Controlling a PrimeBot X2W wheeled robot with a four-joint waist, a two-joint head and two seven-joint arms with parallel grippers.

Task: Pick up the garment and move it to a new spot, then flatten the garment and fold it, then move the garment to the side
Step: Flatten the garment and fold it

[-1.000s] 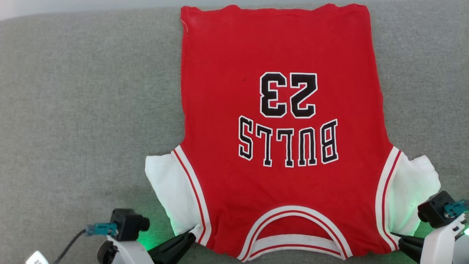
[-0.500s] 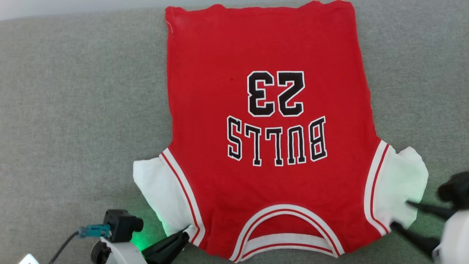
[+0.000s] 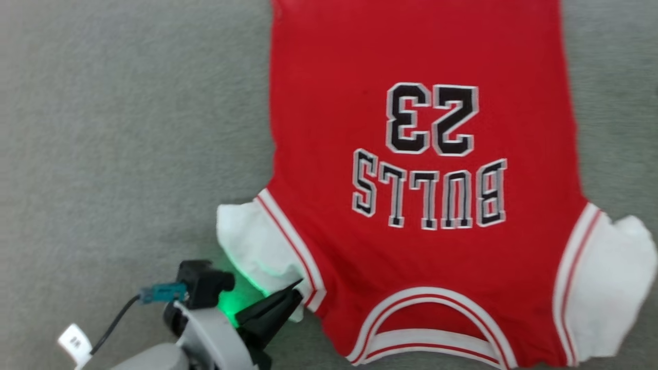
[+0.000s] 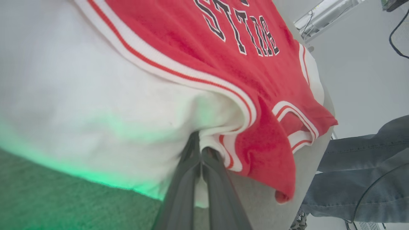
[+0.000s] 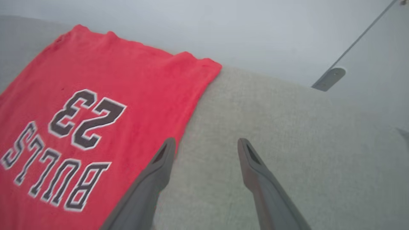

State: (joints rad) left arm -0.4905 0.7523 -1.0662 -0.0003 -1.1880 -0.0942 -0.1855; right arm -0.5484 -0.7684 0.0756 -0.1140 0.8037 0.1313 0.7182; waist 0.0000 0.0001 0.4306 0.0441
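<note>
pinching the garment [image 3: 329,128] shoulder, left jaws tight

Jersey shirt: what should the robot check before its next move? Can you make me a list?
1. Left claw pinching the shirt at its shoulder corner: ok.
2. Right claw open and holding nothing: ok.
3. Shirt's middle lying flat: ok.
4. White sleeves smooth: not ok, both are rumpled.
5. Whole shirt well inside the grey surface's edge: not ok, the collar end lies close to the edge in the left wrist view.
6. Space beside the surface free: not ok, a person's leg stands close.
</note>
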